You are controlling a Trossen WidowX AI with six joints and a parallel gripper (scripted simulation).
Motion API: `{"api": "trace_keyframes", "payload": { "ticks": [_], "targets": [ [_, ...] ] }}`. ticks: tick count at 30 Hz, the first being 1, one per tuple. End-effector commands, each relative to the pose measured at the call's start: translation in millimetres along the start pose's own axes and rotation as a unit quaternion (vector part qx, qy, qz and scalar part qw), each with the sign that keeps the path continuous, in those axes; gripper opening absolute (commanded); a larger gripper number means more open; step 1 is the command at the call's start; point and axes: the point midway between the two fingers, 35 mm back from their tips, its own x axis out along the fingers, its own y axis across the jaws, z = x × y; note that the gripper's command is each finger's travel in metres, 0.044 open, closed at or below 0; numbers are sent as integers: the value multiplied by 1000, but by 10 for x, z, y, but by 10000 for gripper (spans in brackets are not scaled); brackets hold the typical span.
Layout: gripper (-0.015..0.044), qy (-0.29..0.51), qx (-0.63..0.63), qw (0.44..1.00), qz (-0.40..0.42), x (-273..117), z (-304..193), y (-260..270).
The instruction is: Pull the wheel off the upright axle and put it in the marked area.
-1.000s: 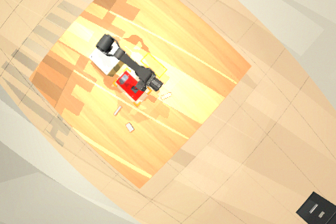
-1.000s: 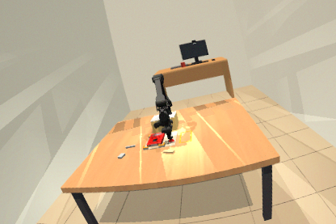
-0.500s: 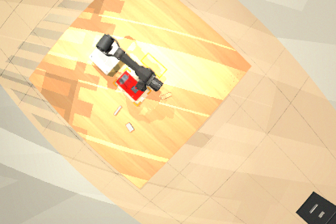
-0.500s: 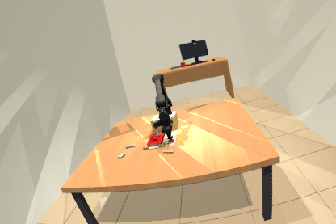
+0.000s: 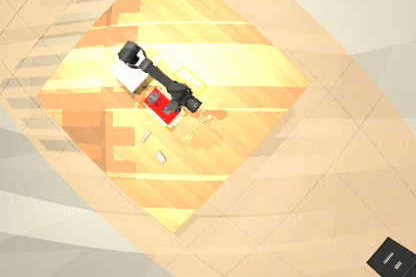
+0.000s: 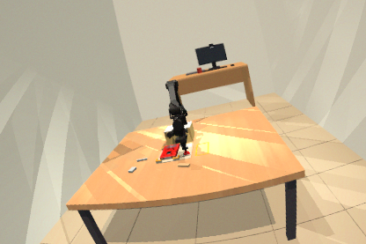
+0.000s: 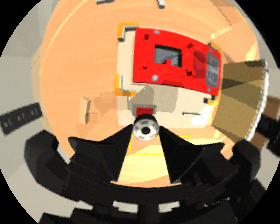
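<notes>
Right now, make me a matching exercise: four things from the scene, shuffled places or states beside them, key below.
Things:
1. black parallel-jaw gripper
2. small wheel with a pale hub
3. flat red rectangular plate with a square opening
4. yellow rectangular outline

Places or states:
A. between the fingertips
B. marked on the wooden table, with bare wood inside it
C. closed on something
D. lying on a pale base with orange-yellow corner pieces

Pairs: 1-C, 2-A, 3-D, 4-B
</notes>
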Motion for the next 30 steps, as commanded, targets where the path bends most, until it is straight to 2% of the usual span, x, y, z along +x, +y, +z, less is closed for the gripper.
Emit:
{"api": "trace_keyframes", "payload": {
  "ticks": [1, 30],
  "targets": [
    [0, 1, 1, 1000, 3, -54, -2, 5],
    [0, 2, 1, 1000, 4, -149, -1, 3]
  ]
}}
